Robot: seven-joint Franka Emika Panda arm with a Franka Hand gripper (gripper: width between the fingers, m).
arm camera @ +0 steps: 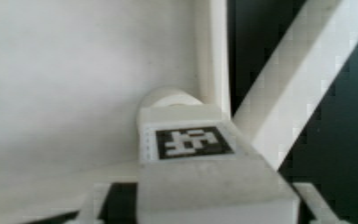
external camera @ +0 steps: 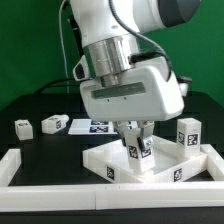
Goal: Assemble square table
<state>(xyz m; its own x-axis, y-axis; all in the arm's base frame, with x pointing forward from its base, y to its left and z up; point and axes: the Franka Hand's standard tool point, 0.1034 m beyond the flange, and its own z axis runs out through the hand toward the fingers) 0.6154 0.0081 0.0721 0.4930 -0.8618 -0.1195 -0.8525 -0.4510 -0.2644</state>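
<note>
The white square tabletop slab (external camera: 158,166) lies flat at the front centre, with tags on its sides. My gripper (external camera: 137,138) is shut on a white tagged leg (external camera: 139,151) and holds it upright on or just above the slab's front corner. In the wrist view the leg (arm camera: 190,140) fills the space between my fingers (arm camera: 121,205), with its tip close to the slab's edge (arm camera: 69,80). Another leg (external camera: 188,131) stands upright at the slab's right far corner. Two loose legs (external camera: 22,127) (external camera: 53,124) lie on the table at the exterior view's left.
White L-shaped border rails (external camera: 60,193) run along the front and both sides of the work area; one rail shows in the wrist view (arm camera: 309,60). The marker board (external camera: 95,126) lies flat behind the slab. A green wall stands at the back.
</note>
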